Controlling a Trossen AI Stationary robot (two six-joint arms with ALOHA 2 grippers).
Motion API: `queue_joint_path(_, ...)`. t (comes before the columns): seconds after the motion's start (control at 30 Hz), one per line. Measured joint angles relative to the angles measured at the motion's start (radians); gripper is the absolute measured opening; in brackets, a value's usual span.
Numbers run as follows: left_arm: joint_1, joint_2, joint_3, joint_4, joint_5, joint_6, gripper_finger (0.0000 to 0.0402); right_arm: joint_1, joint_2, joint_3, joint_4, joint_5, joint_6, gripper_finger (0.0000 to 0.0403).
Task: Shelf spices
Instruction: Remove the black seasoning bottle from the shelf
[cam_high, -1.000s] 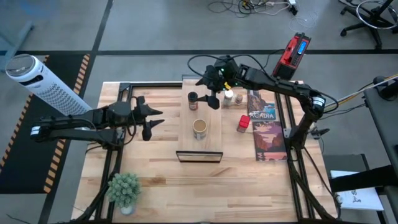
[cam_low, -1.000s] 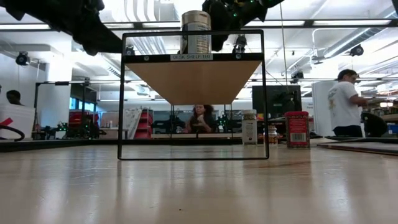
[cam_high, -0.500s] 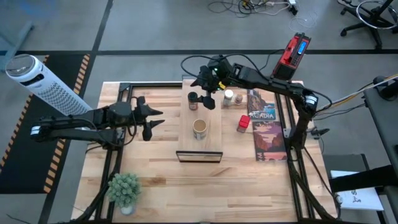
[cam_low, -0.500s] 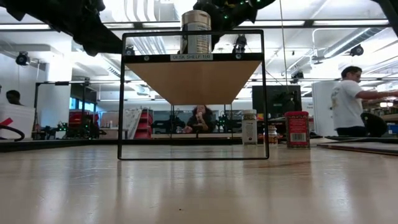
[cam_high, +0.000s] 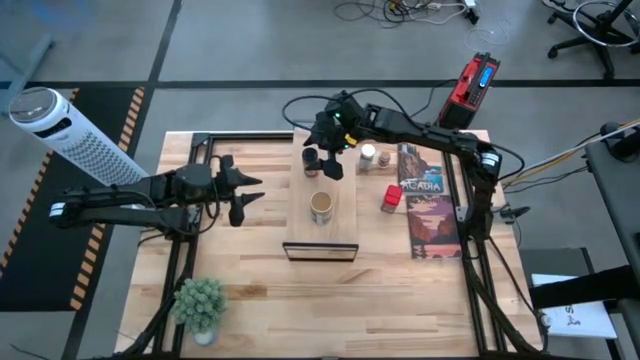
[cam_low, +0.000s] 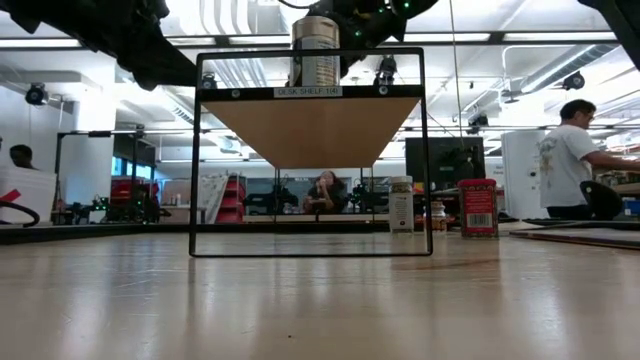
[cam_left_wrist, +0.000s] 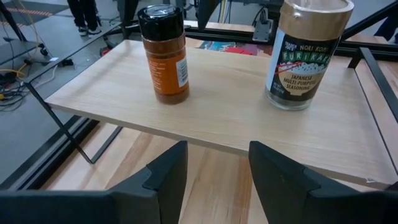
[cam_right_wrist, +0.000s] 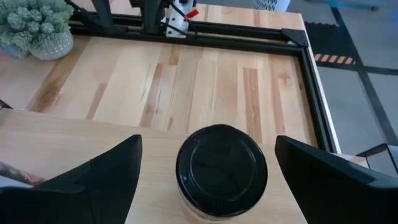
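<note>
the shelf (cam_high: 321, 190) is a narrow pale-wood board on a thin black frame, raised above the table (cam_high: 250, 290) near its middle; a white label sits on its dark front edge (cam_low: 308, 92).

two spices stand on the shelf. the dark jar (cam_left_wrist: 165, 53) has a black lid, a clear body filled with orange-brown powder and an orange label; it stands upright toward the far end of the board. the tan-topped jar (cam_left_wrist: 305, 53) is wider, with a tan cap and a dark label with white print; it stands upright near the board's middle, well apart from the dark jar.

three spices stand on the table, right of the shelf. the white-capped jar (cam_high: 368, 155) is just beside the shelf's far right side, with a small brown-capped jar beside it. the red tin (cam_high: 390, 199) stands nearer the front, touching or just beside the game box (cam_high: 428, 214).

the right gripper (cam_right_wrist: 205, 163) hovers over the dark jar, its fingers (cam_right_wrist: 115, 171) spread wide on either side of the lid and clear of it, holding nothing.

the left gripper (cam_high: 240, 195) waits left of the shelf, level with the board, fingers (cam_left_wrist: 165, 177) parted and empty.

a potted plant (cam_high: 200, 303) sits at the table's front left.
</note>
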Motion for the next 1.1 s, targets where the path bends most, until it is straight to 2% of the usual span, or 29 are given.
queue_joint_path(0.63,0.000,-0.001,0.000,-0.006,0.001,-0.011,0.0159,0.000,0.055,-0.001,0.036,0.001,-0.006,0.0340)
queue_joint_path(0.77,0.000,-0.001,0.000,-0.008,0.002,-0.011,0.0163,0.000,0.054,0.000,0.036,0.001,-0.006,0.0309)
queue_joint_path(1.1,0.000,-0.001,0.000,-0.011,0.002,-0.019,0.0158,0.000,0.054,0.000,0.023,0.002,-0.013,0.0182)
